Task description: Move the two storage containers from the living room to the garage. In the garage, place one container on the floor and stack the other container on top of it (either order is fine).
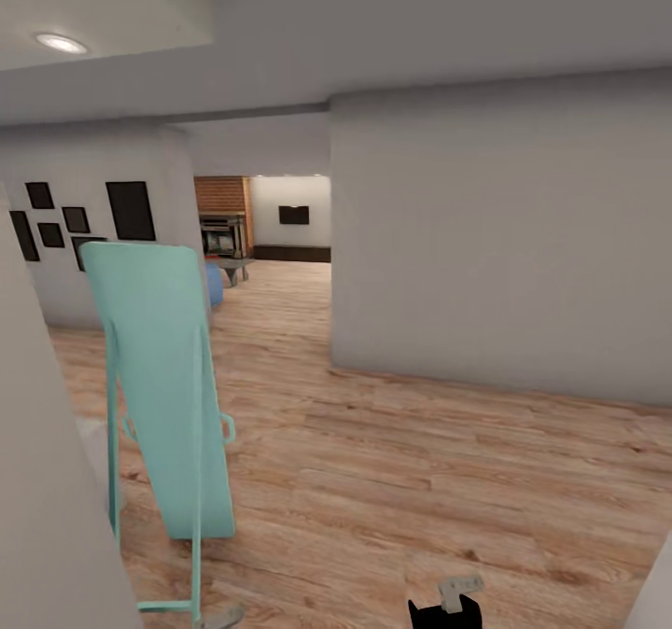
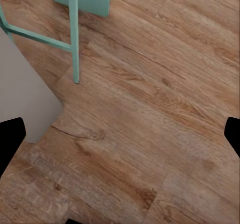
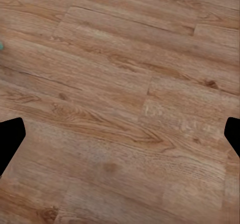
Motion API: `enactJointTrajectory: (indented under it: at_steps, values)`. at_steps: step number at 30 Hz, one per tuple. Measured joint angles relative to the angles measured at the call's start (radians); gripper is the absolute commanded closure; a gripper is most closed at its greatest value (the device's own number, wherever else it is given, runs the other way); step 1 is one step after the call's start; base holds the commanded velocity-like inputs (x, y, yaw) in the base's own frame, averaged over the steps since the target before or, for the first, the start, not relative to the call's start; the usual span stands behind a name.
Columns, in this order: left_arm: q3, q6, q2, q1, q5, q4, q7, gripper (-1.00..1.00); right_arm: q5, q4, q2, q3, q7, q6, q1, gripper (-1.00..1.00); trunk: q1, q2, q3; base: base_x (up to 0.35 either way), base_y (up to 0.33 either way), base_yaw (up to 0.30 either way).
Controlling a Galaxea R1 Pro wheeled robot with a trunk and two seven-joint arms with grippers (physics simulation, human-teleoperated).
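In the head view, the robot is facing down a wood-floored passage toward the living room (image 1: 266, 223), its brick fireplace (image 1: 222, 195) showing far off, presumably heading for containers yet unseen. A teal standing mirror (image 1: 159, 386) is leaning nearby.

In the left wrist view, the left gripper (image 2: 120, 134) is hanging over planks, fingers spread wide, empty.

In the right wrist view, the right gripper (image 3: 120, 136) is likewise wide, holding nothing.

Light wood-plank floor (image 3: 130, 99) with brown grain and staggered seams, right claw (image 3: 120, 134) above it, dark fingertips (image 3: 10, 139) spread wide at opposite edges, nothing between
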Motion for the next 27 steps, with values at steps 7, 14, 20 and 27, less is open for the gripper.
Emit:
enactJointTrajectory:
  at_steps: [7, 14, 20, 27]
  values:
    - [0.000, -0.001, 0.000, 0.000, 0.000, 0.000, 0.003, -1.00, 0.000, 0.000, 0.000, 0.000, 0.000, 0.000, 0.000, -1.00, 0.000, 0.000, 0.000, 0.235, -0.095, 0.000]
    - [0.000, 0.000, 0.000, 0.000, -0.001, 0.000, 0.005, -1.00, 0.000, 0.000, 0.000, 0.000, 0.000, 0.000, 0.000, -1.00, 0.000, 0.000, 0.000, 0.297, -0.149, 0.000]
    - [0.000, 0.000, 0.000, 0.000, -0.001, 0.000, 0.005, -1.00, 0.000, 0.000, 0.000, 0.000, 0.000, 0.000, 0.000, -1.00, 0.000, 0.000, 0.000, 0.312, -0.106, 0.000]
    - [0.000, 0.000, 0.000, 0.000, -0.001, 0.000, 0.005, -1.00, 0.000, 0.000, 0.000, 0.000, 0.000, 0.001, 0.000, -1.00, 0.000, 0.000, 0.000, 0.319, -0.008, 0.000]
